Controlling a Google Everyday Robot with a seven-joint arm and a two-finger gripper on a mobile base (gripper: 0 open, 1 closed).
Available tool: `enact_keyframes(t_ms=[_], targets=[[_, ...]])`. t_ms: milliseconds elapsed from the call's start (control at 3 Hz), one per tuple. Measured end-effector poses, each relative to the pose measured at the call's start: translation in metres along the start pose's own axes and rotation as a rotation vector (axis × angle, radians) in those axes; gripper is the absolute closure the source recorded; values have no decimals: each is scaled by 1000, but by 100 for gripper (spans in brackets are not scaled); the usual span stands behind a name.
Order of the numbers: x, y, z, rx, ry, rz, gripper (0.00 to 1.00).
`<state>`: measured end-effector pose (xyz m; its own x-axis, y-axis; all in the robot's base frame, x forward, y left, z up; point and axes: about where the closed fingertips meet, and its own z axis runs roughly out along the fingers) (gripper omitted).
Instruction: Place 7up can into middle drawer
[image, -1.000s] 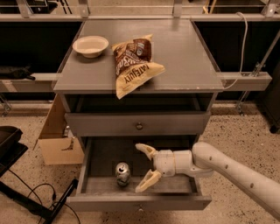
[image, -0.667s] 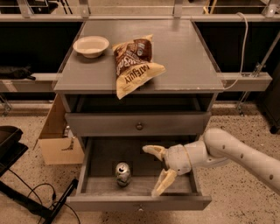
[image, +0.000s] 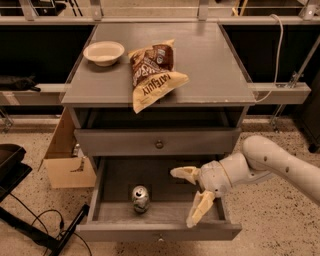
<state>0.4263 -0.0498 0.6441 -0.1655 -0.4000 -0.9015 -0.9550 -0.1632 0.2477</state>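
Cream-coloured, the gripper (image: 184, 198) hangs over the right half of the open middle drawer (image: 159, 232). Its two fingers (image: 202, 209) are spread wide apart and hold nothing. One finger points left toward the drawer's back, and the other points down at the front edge. The white arm (image: 280, 162) reaches in from the right, over the drawer's right wall.

The can (image: 140, 198) stands upright on the drawer floor, left of centre and near the front. It is apart from both fingers, so the placing looks done and the job now is to get out cleanly.

The risks I see:
- A leftward swing of the open fingers could clip the can and tip it, and it would then roll about the tray.
- The lower finger sits close to the front panel and right wall, so lifting out at a slant may catch the rim and jerk the drawer.
- Rising straight up could knock the upper drawer front (image: 159, 142), just above the wrist.
- The chip bag (image: 152, 72) overhangs the cabinet top (image: 210, 60) beside the bowl (image: 103, 52), and a hard jolt might drop it toward the open drawer
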Motion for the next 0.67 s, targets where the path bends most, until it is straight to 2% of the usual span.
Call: enact_keyframes(t_ms=[333,667], targets=[[-1,12,-12,42,71,28,0],[-24,37,-45,122,239,69,0]])
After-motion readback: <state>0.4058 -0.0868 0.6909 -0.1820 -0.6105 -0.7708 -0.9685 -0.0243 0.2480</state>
